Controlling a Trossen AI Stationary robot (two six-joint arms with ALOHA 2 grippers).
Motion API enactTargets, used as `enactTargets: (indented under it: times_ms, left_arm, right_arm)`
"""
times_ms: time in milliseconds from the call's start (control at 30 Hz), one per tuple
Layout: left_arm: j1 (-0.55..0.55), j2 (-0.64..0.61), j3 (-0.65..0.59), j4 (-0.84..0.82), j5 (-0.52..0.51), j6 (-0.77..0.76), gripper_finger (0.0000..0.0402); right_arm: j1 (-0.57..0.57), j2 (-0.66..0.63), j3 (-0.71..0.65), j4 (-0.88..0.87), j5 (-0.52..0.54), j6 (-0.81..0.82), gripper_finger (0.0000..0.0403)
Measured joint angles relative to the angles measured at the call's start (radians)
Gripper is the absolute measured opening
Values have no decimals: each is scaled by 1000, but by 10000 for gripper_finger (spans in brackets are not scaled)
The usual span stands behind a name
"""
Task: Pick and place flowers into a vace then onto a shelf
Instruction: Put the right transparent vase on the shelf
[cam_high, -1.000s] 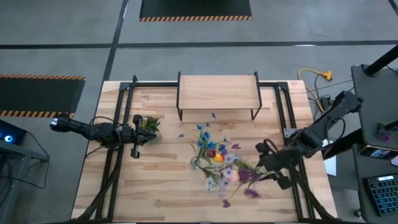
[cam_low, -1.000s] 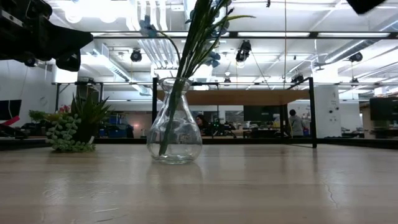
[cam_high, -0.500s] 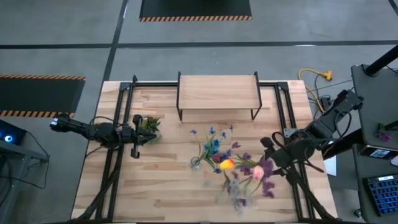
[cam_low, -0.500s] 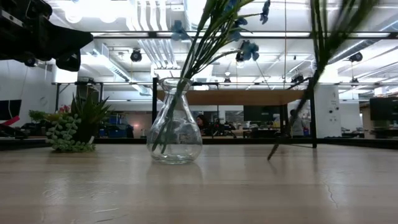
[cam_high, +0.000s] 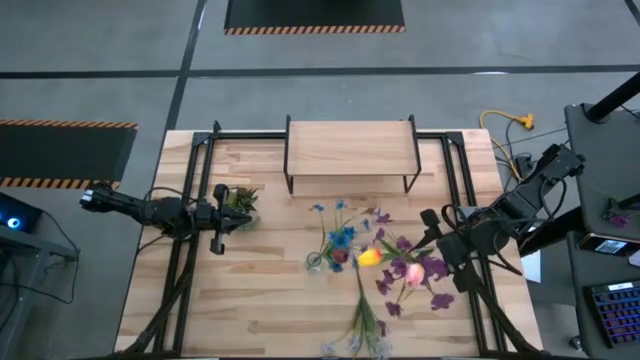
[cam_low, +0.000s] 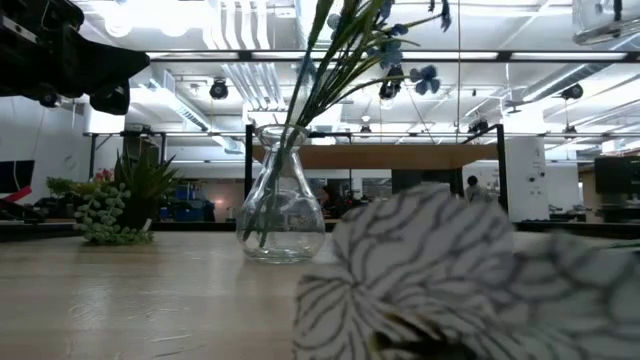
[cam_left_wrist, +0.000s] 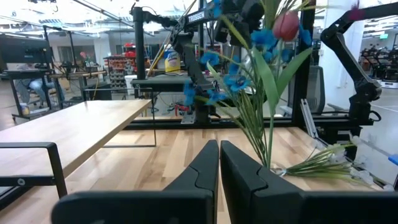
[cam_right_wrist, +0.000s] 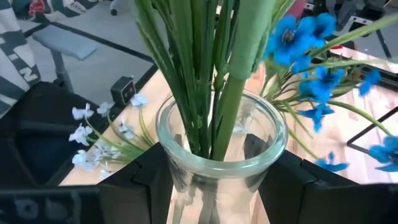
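Note:
My right gripper (cam_high: 440, 245) is at the table's right, raised, shut on a glass vase (cam_right_wrist: 217, 155). Green stems fill the vase, and yellow, pink and purple flowers (cam_high: 410, 268) spread above it. A second glass vase (cam_low: 281, 205) stands on its base mid-table with blue flowers (cam_high: 340, 235) in it. A pale flower spray (cam_high: 365, 322) lies flat near the front edge; its bloom (cam_low: 430, 270) looms large in the low view. The shelf (cam_high: 350, 148) stands at the far middle. My left gripper (cam_left_wrist: 219, 168) is shut and idle at the left. My right gripper pinches the vase's neck just under the rim (cam_right_wrist: 214, 171) between its two fingers (cam_right_wrist: 149, 180), one on each side. The fingers slant down from the table's right. The vase is lifted clear of the table, mouth up, stems standing out of it.
A small potted plant (cam_high: 240, 200) stands just beyond my left gripper. A black metal frame (cam_high: 455, 170) runs along the table's left, right and far sides. Bare wood lies at the near left of the table.
My right gripper has risen a little, moved toward the far edge and rolled, carrying the vase and its blooms along. The pale flower spray has dropped out of the bunch, swung down and now lies flat on the table near the front edge.

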Motion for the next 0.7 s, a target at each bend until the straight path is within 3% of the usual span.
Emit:
enactTargets:
  times_ms: [200, 400, 700]
  left_arm:
    - [0, 0, 0, 0, 0, 0, 0]
    - [0, 0, 0, 0, 0, 0, 0]
    - [0, 0, 0, 0, 0, 0, 0]
  right_arm:
    - [2, 0, -1, 0, 12, -13, 176]
    - [-20, -46, -3, 4, 146, -111, 176]
    - [-236, -191, -54, 143, 156, -239, 176]
